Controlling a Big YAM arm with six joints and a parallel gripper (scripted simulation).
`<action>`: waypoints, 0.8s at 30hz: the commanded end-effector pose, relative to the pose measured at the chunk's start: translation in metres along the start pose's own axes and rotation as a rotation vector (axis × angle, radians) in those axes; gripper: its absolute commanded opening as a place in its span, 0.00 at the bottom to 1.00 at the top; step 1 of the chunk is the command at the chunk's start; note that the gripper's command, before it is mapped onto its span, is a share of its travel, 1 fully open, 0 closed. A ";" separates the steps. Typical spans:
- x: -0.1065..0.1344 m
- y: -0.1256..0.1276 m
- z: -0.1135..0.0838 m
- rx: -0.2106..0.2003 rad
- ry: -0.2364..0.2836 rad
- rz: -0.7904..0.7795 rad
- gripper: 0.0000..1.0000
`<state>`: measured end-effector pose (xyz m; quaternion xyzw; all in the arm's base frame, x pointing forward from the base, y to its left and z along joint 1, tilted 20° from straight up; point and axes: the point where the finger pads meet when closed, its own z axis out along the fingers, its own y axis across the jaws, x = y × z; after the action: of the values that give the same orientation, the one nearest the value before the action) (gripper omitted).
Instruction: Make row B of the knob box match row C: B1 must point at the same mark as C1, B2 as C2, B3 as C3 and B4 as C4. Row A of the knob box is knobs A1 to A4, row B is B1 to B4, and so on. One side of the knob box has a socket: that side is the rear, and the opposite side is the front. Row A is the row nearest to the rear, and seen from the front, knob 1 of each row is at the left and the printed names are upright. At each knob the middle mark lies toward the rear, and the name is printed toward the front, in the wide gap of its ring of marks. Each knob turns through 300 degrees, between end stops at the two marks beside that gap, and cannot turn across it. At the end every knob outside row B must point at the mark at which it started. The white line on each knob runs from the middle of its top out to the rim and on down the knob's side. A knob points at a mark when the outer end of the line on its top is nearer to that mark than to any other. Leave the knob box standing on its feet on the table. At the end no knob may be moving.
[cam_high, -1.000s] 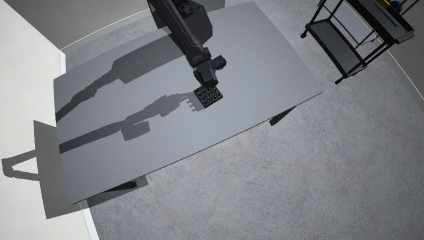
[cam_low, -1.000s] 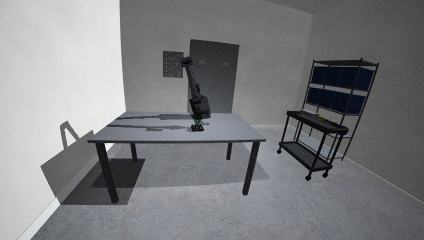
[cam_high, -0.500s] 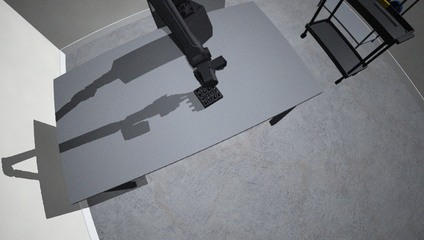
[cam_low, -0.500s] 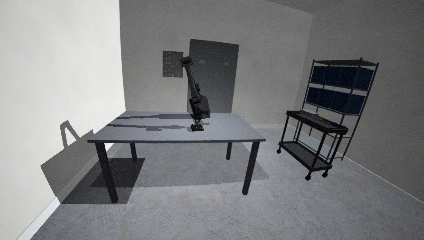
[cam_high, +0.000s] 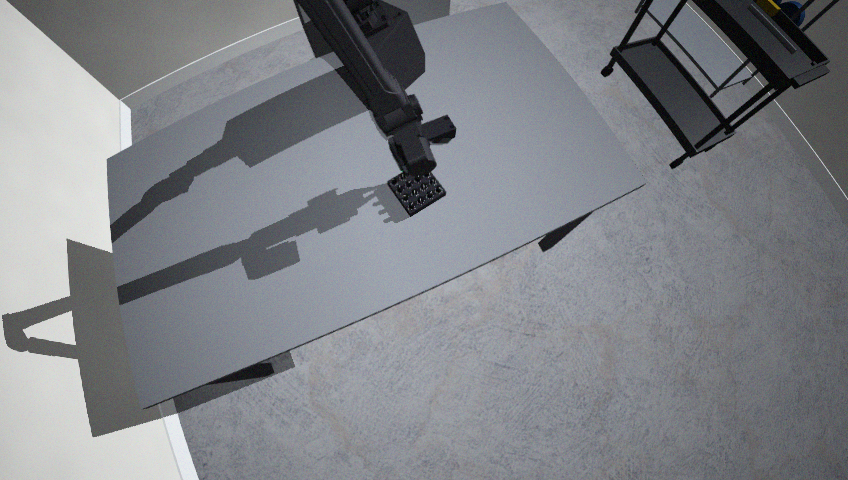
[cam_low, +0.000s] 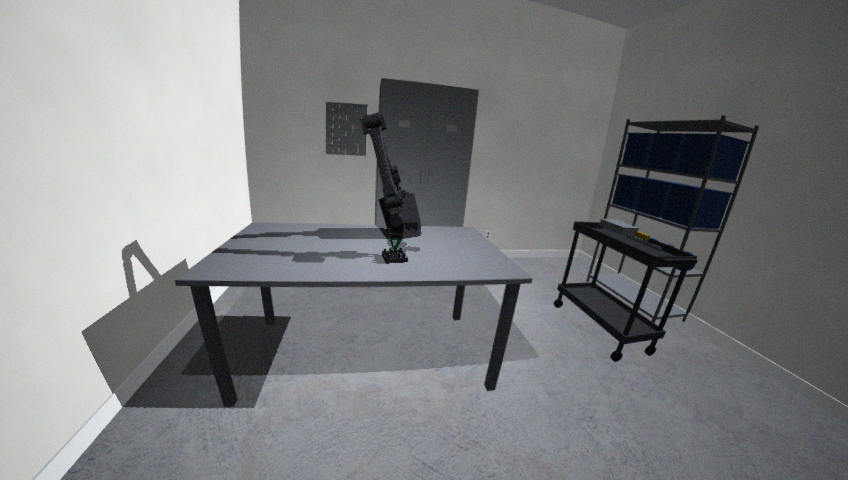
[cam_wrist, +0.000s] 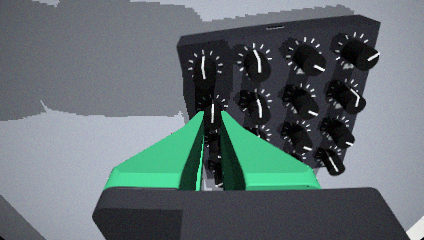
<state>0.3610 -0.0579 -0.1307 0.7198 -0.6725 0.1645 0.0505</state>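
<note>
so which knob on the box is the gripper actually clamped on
The second knob down the box's leftmost column in the wrist view; only it sits between the green fingers, the others stand free.

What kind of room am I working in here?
Probably a workshop or lab room: a bare grey table, a wheeled cart, a shelf rack with blue bins, and a pegboard by double doors.
</note>
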 end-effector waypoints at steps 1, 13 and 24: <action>0.005 -0.009 0.004 0.015 0.000 0.108 0.08; 0.005 -0.009 0.004 0.016 -0.002 0.367 0.08; 0.005 -0.010 0.004 0.017 -0.003 0.576 0.08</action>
<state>0.3598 -0.0578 -0.1311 0.5559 -0.8135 0.1704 0.0142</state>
